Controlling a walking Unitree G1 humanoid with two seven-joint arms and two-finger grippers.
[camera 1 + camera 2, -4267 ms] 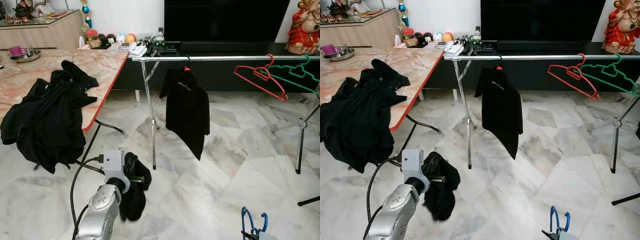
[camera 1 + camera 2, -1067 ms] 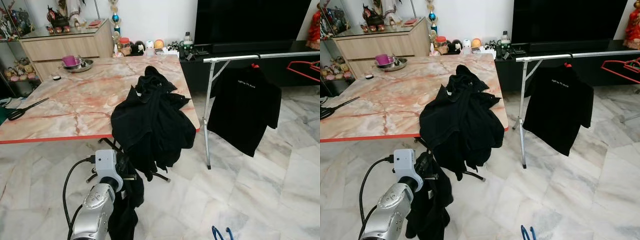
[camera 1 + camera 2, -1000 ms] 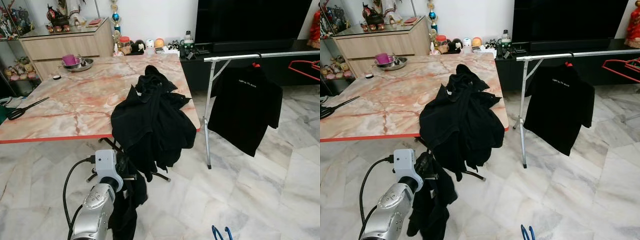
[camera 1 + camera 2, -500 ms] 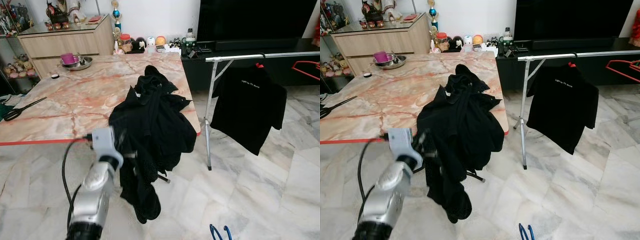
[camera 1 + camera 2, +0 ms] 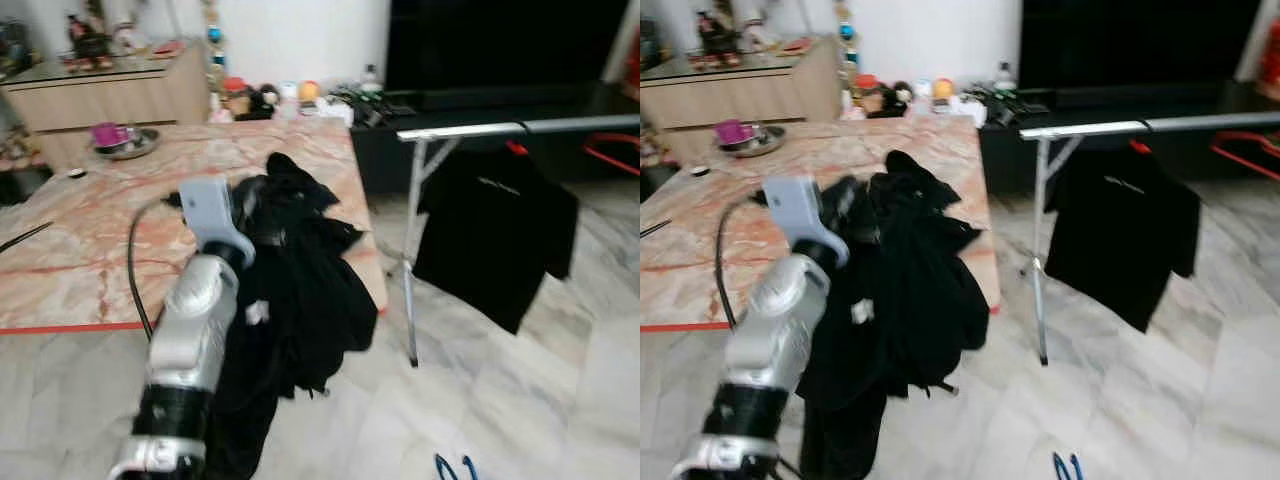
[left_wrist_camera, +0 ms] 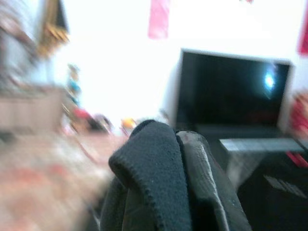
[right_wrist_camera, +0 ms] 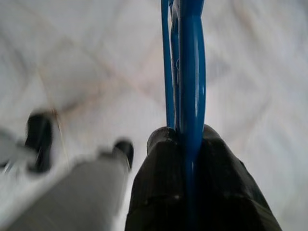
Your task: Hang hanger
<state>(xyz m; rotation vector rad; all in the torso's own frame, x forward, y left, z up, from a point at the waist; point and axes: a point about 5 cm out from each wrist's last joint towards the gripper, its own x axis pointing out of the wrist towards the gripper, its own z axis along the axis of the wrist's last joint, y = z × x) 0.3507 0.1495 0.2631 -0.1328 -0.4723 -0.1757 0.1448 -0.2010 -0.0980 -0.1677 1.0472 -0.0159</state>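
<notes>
The left gripper [image 6: 183, 144] is up high over the pink marble worktop [image 5: 80, 250], its jaws closed on a black cloth garment [image 5: 300, 290]. The right gripper [image 7: 185, 144] is low over the floor, jaws closed on a blue plastic hanger [image 7: 188, 72]. Another black shirt [image 5: 495, 235] hangs on the silver metal rail [image 5: 500, 128].

No text can be read. The black T-shirt [image 5: 497, 232] hanging from the rail [image 5: 520, 127] at the right of the head views carries a short line of pale print across its chest, in the upper right of the frame, but it is too small and blurred to make out. A small white tag [image 5: 859, 312] shows on the dark garment [image 5: 910, 290] at the centre; nothing legible stands on it.
</notes>
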